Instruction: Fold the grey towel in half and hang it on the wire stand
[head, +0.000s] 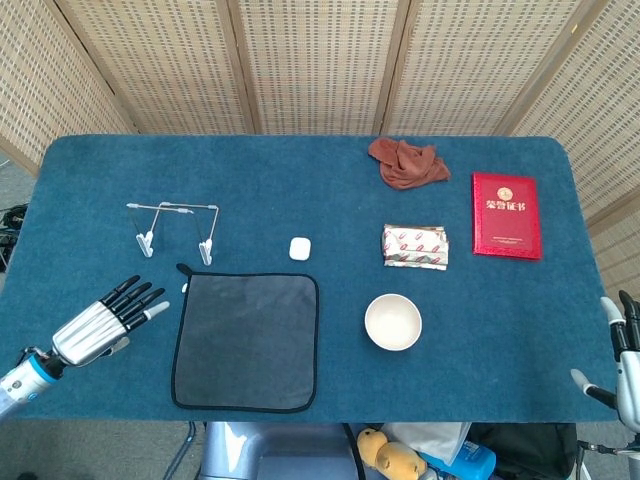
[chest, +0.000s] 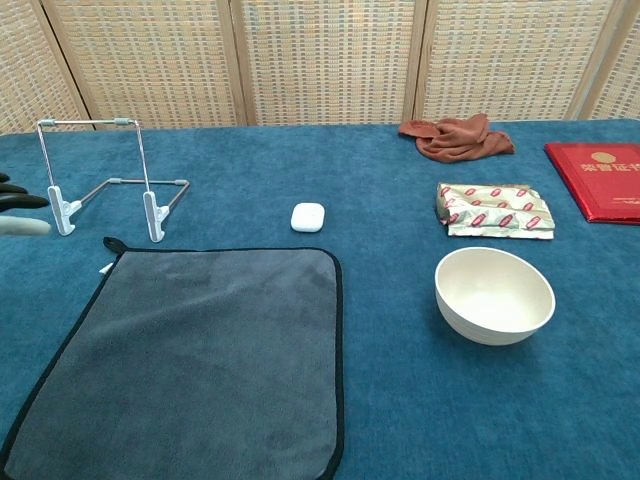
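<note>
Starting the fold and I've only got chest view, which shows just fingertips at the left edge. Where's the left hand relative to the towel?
Observer: Head view shows the left hand with fingers spread, holding nothing. It is left of the towel and apart from it.
Operator: Right hand? Not in my view at all.
Observer: The right hand is at the table's near right corner, fingers apart, holding nothing, well right of the bowl.
</note>
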